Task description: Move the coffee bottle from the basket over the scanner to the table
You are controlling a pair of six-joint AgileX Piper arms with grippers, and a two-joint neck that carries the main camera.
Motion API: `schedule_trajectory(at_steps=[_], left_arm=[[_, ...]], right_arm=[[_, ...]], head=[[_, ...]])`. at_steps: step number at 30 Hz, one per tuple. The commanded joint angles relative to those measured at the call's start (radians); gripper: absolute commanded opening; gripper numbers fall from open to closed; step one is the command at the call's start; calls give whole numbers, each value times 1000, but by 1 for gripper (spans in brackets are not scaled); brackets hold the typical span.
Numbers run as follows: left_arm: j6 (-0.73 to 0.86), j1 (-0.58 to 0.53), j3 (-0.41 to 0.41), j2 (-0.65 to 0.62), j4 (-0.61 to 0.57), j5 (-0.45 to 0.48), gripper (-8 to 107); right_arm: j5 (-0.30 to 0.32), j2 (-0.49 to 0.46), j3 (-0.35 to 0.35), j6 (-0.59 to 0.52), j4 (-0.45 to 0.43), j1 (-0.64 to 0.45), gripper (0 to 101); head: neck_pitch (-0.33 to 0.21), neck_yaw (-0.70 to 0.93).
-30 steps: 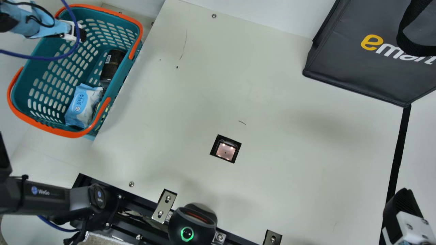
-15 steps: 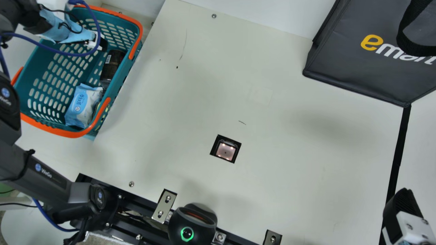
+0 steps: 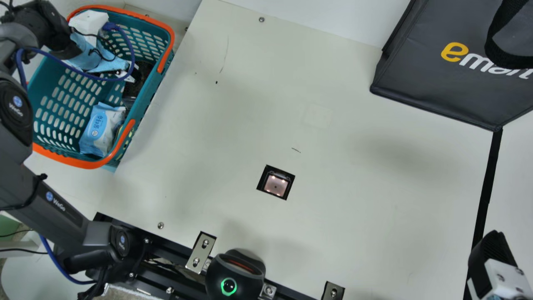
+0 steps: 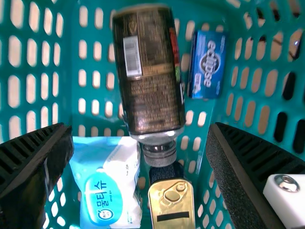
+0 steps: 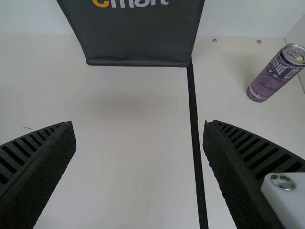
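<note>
Since the earlier frame, our left arm has come down, bringing the left hand [image 4: 140, 138] over the coffee bottle [image 4: 150, 86]. The bottle lies on its side at three o'clock in the basket [image 3: 145, 100], its cap towards six. Our left hand is wide open with nothing gripped, a finger to either side of the bottle's line. Our right hand [image 5: 139, 143] is also spread and empty.

We should centre on the label rather than the narrow neck, sink straight down and close across the body. The small blue box [image 4: 207, 64] sits close by one flank, so we'd slip that finger carefully into the gap; the wipes pack [image 3: 98, 129] and gold-topped tin [image 4: 171, 200] near the cap could snag too.

Once gripped, we'd best lift well above the basket's three o'clock rim and orange handle [image 3: 165, 50] before travelling. The scanner [image 3: 275, 184] lies at four o'clock from the basket across open tabletop [image 3: 216, 133], and the dark bag [image 3: 420, 83] at the view's two o'clock leaves that route free.
</note>
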Motion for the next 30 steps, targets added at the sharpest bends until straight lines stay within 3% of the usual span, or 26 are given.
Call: schedule_trajectory(at_steps=[1,11,19,30], left_arm=[[5,5,21,0,0,-8,90],[31,34,130,-18,-10,-70,90],[87,56,201,-39,-89,-153,90],[134,58,184,10,-217,-248,90]], right_arm=[[0,0,0,0,0,0,95],[0,0,0,0,0,0,95],[0,0,0,0,0,0,95],[1,0,0,0,0,0,95]], head=[[-29,4],[-29,4],[-29,4],[-29,4]])
